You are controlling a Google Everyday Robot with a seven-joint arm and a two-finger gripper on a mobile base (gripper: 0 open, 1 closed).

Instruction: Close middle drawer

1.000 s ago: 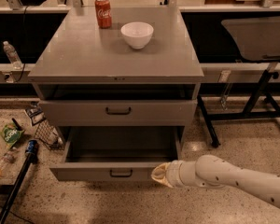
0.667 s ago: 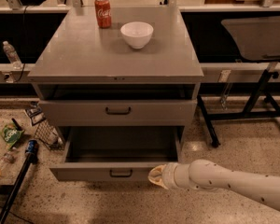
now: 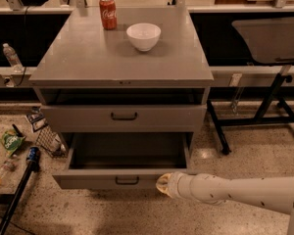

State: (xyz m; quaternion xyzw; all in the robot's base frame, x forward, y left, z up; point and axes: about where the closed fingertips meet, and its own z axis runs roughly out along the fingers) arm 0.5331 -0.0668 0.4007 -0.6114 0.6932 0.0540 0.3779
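The middle drawer (image 3: 88, 179) of the grey cabinet (image 3: 78, 67) is pulled far out, and its dark inside shows empty. Its flat grey front carries a small black bar handle (image 3: 127, 180). My gripper (image 3: 163, 185), on a white arm that comes in from the lower right, is at the right end of the drawer's front, touching or nearly touching it. The drawer above (image 3: 78, 117), with its own black handle, stands slightly out, with a dark gap under the cabinet top. The lowest drawer is hidden under the open one.
A red soda can (image 3: 107, 13) and a white bowl (image 3: 143, 35) stand on the cabinet top. Litter, a plastic bottle (image 3: 11, 56) and a blue-tipped black pole (image 3: 19, 185) lie on the floor to the left. A black table frame (image 3: 264, 106) stands to the right.
My gripper has crept slightly left along the drawer's front. The drawer stands about as far out as before.
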